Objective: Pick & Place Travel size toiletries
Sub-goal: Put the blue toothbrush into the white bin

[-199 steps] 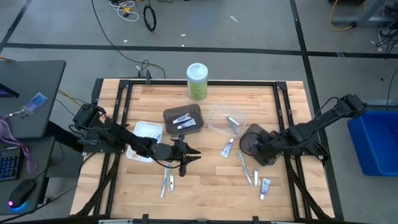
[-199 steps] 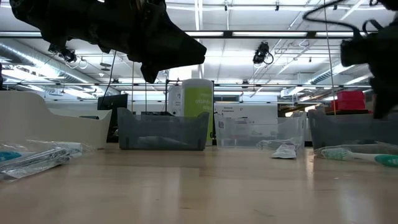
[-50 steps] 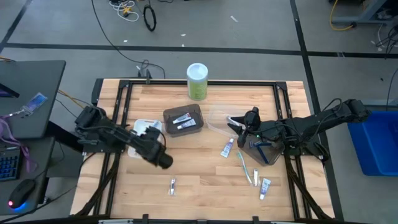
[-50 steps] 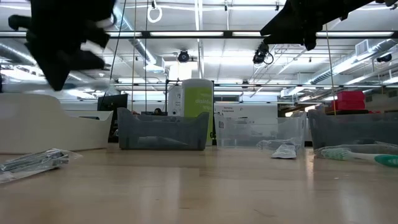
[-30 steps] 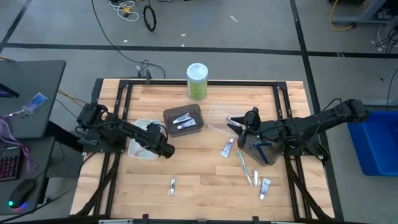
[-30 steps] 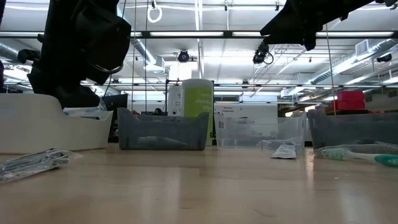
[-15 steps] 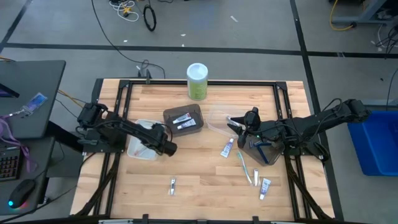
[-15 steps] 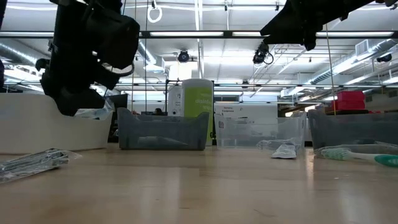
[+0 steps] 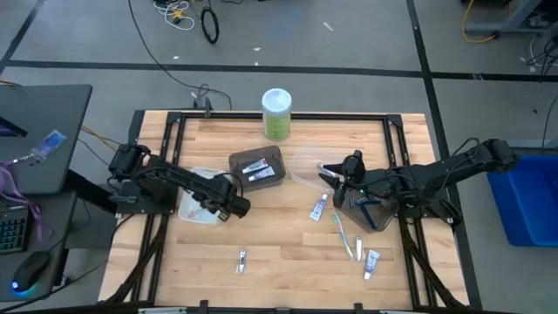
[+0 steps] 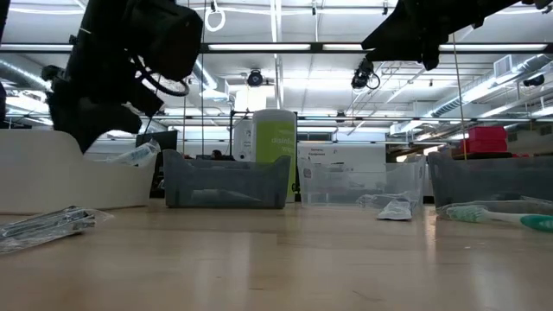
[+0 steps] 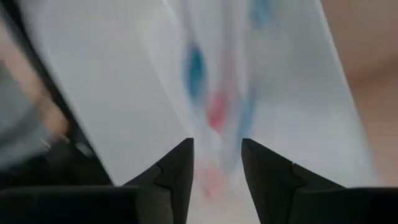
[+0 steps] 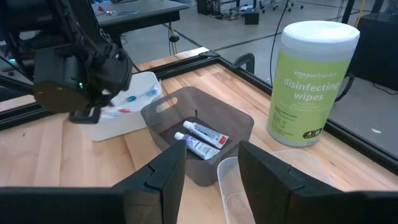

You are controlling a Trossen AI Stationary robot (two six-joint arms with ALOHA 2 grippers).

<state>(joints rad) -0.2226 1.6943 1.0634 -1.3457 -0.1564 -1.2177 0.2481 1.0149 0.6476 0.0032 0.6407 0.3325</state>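
My left gripper [image 9: 209, 203] is over the white tray [image 9: 187, 214] at the table's left, part open above a clear toothbrush packet [image 10: 138, 154] with blue and red marks, which also shows in the right wrist view [image 12: 127, 102]. My right gripper [image 9: 336, 171] hovers over the clear tray [image 9: 309, 179], a little open and empty [image 12: 212, 149]. Two white tubes [image 12: 199, 140] lie in the dark tray [image 9: 256, 167]. On the table lie a tube [image 9: 320, 208], toothbrushes [image 9: 346, 235], another tube [image 9: 371, 262] and a small packet [image 9: 241, 260]. My left gripper's two fingers are apart, with the clear packet [image 11: 212, 177] loose beyond them. The packet runs out lengthwise ahead of the fingers. The fingers slant down from the table's right. The packet is inside the white tray with one end [image 10: 157, 145] tilted up above the rim.
A green wipes canister [image 9: 276, 113] stands at the far edge. A second dark tray [image 9: 370, 216] sits under my right arm. A black frame [image 9: 166, 131] runs round the table. Bare wood lies at the near middle [image 9: 288, 262].
My left gripper has shifted a little toward the table's right over the white tray and has turned, having let go of the packet. One end of the packet has tipped up above the tray's rim.
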